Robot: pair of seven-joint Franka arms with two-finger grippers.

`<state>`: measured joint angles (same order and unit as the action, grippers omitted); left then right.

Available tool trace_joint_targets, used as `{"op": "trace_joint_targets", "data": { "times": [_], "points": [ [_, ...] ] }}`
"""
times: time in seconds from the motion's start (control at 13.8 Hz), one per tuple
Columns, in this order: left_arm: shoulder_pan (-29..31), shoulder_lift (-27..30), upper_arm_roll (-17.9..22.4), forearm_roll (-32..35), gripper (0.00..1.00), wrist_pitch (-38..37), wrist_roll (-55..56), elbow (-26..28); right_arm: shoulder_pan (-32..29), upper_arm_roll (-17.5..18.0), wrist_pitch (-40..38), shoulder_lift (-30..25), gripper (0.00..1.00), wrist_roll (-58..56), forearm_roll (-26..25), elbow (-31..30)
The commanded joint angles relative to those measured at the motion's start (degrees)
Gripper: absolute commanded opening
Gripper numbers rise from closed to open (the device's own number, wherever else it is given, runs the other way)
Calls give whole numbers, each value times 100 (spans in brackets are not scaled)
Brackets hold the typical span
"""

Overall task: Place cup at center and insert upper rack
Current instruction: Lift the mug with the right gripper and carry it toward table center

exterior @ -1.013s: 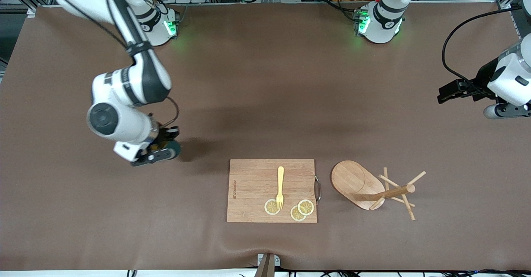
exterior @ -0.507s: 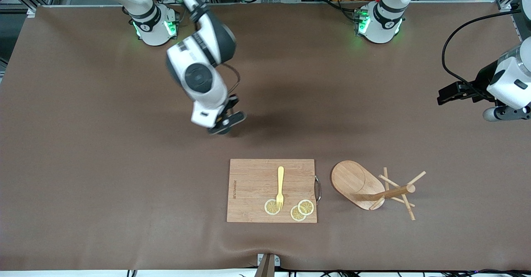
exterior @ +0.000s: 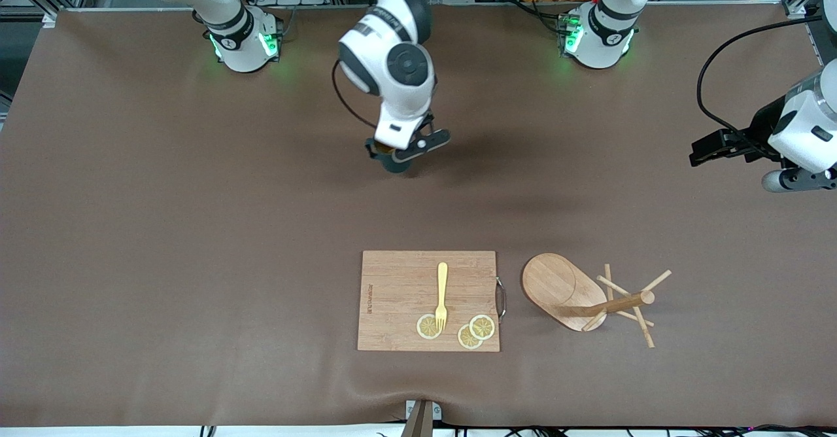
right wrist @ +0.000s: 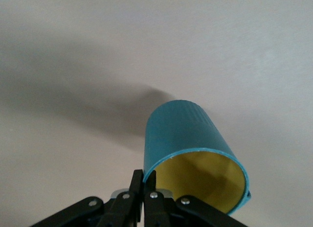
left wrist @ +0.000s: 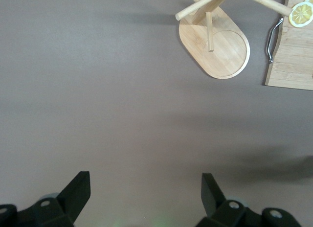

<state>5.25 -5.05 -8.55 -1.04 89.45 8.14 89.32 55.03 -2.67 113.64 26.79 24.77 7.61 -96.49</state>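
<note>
My right gripper (exterior: 396, 156) is shut on the rim of the teal cup (exterior: 392, 162) and holds it over the bare brown table, at mid-length of the table. In the right wrist view the cup (right wrist: 188, 139) shows its yellow inside, with one finger (right wrist: 138, 185) outside the wall and one inside. The wooden mug tree (exterior: 575, 296) stands upright beside the cutting board, toward the left arm's end. My left gripper (exterior: 703, 151) is open and empty in the air at the left arm's end; its wrist view shows the mug tree (left wrist: 217, 41) far off.
A rectangular wooden cutting board (exterior: 399, 293) near the front edge carries a yellow fork (exterior: 442, 293) and lemon slices (exterior: 471, 332). The brown table cover (exterior: 196, 293) spans the whole table.
My right arm has swung the cup from the right arm's end of the table toward its middle, and farther from the front camera. The left arm has not moved.
</note>
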Motion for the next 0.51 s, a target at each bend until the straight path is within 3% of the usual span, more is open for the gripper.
{"op": "trace_joint_targets", "data": {
  "times": [0.0,0.43],
  "points": [
    [-15,-39,-15,104,100,-24,91,-99,332,-41,-53,397,0,195,74,420],
    [-41,-39,-42,78,100,-24,214,-108,526,197,-53,960,0,230,56,807]
  ]
}}
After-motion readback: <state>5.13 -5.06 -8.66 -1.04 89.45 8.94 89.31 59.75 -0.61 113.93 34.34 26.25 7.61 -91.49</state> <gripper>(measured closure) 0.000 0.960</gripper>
